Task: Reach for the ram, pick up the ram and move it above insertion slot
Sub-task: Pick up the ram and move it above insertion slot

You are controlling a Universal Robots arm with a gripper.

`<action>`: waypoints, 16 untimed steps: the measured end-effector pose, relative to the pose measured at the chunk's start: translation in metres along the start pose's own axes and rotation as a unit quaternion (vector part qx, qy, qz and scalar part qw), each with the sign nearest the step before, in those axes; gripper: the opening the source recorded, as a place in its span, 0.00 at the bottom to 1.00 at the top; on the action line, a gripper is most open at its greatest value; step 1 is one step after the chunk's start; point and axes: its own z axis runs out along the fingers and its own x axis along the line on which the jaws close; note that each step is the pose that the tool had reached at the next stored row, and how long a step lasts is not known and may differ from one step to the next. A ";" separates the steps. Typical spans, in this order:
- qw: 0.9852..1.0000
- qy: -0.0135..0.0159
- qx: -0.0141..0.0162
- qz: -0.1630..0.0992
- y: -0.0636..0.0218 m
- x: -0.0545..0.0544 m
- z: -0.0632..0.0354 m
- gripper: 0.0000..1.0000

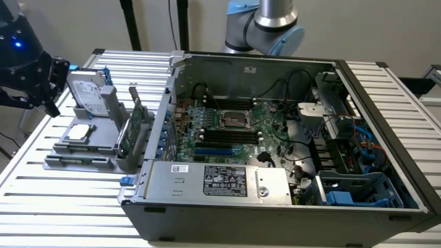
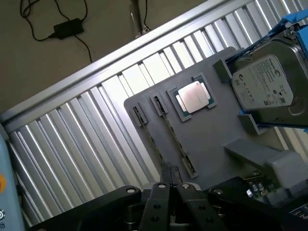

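The ram stands edge-up in a slot of the grey fixture, just beside the CPU. The jaws hover near it, apparently pressed together and empty. They need to spread, line up along its thin edge, then straddle it squarely

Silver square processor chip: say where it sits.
The silver square processor chip lies on the grey plastic holder, exterior view's left, beside the silver hard drive.
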 end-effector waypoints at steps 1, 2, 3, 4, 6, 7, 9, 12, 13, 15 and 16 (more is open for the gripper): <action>1.000 0.000 0.000 -0.007 0.0000 0.000 0.0000 0.11; 1.000 0.000 -0.001 -0.014 0.0000 0.000 -0.0001 0.11; 1.000 -0.001 -0.001 -0.021 0.0000 0.000 -0.0001 0.11; 1.000 -0.001 -0.002 -0.027 0.0000 0.000 -0.0001 0.11; 0.999 -0.002 -0.003 -0.041 0.0000 0.000 -0.0001 0.11; 0.999 -0.002 -0.003 -0.047 0.0000 0.000 -0.0001 0.11; 0.998 -0.003 -0.004 -0.061 0.0000 0.000 -0.0001 0.11; 0.997 -0.004 -0.005 -0.082 0.0000 0.000 -0.0002 0.11; 0.996 -0.004 -0.005 -0.090 0.0000 0.000 -0.0002 0.11; 0.994 -0.004 -0.006 -0.105 0.0000 0.000 -0.0002 0.11; 0.994 -0.004 -0.005 -0.112 0.0000 0.000 -0.0001 0.11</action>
